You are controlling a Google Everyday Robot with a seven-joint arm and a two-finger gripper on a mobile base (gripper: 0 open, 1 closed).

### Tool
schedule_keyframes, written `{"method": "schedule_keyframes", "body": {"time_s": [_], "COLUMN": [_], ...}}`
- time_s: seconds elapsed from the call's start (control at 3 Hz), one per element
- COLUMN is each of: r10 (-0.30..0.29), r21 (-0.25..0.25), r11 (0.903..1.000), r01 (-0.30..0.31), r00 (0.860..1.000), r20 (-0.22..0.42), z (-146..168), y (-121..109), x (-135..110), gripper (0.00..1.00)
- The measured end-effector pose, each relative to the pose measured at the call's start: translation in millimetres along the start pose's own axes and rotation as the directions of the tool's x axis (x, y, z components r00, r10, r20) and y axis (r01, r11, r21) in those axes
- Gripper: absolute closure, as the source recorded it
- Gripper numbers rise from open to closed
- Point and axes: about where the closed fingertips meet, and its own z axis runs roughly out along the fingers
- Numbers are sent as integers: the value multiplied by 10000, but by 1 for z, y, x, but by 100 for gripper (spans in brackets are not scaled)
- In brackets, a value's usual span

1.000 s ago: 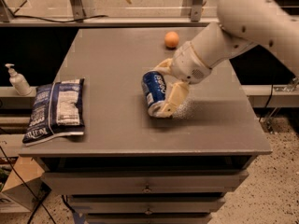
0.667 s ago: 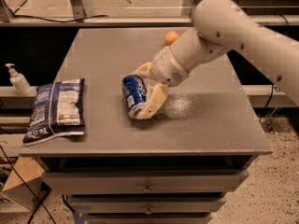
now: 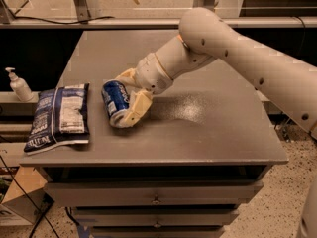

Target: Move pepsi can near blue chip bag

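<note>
The blue pepsi can [image 3: 114,102] is tilted on its side, held between the cream fingers of my gripper [image 3: 130,99], just above or on the grey table top [image 3: 198,128]. My white arm reaches in from the right. The blue chip bag [image 3: 60,115] lies flat at the table's left front edge, with white label panels. The can is a short gap to the right of the bag, not touching it.
A white pump bottle [image 3: 19,85] stands off the table on a ledge at the left. The table has drawers below its front edge [image 3: 153,200]. A shelf rail runs behind the table. The orange ball is hidden behind my arm.
My gripper has carried the pepsi can leftward across the table, from the centre right to a spot close beside the chip bag. The arm now hides the orange ball.
</note>
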Motion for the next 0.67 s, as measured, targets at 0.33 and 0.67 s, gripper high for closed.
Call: {"method": "schedule_keyframes", "body": {"time_s": [0.33,0.67], "r10": [-149,-480], "r21": [-213,-260], "r11": [9996,9985], "r01": [158,490], "r00": [9989,9981], "r20": [451,388], "z": [19,35], "y": [-5,-7], "x": [-21,-37], "gripper": [59,35]}}
